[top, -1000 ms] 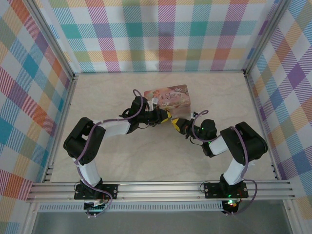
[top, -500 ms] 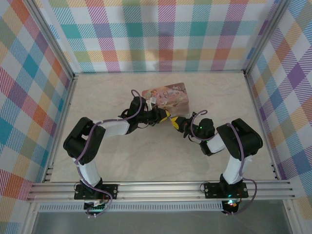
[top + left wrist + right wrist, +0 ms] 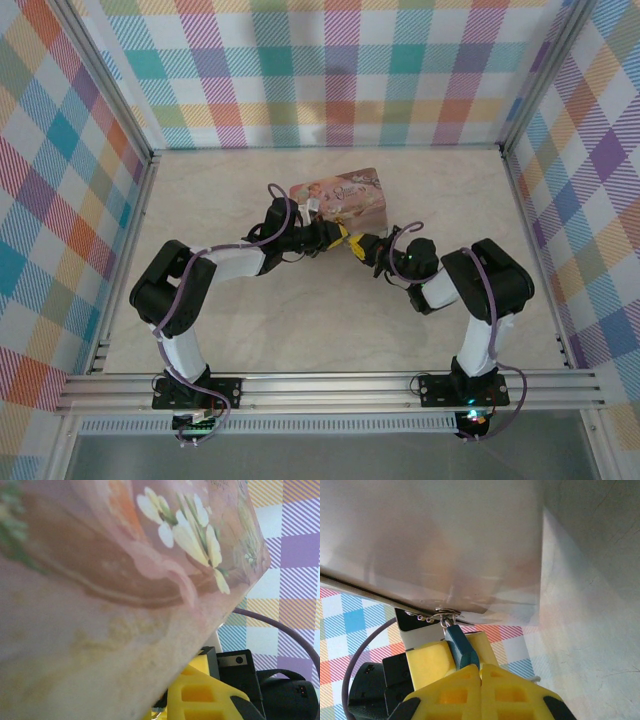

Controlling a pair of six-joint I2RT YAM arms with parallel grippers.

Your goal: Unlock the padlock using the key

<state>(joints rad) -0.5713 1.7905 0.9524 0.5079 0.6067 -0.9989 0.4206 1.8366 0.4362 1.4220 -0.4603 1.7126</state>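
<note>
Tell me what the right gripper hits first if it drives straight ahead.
Probably the padlock just ahead; the right gripper is shut on the key, whose tip is already at the padlock.

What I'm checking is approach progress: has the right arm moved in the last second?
Yes. The right arm has swung leftward, away from the right frame rail, and slightly toward the back wall.
</note>
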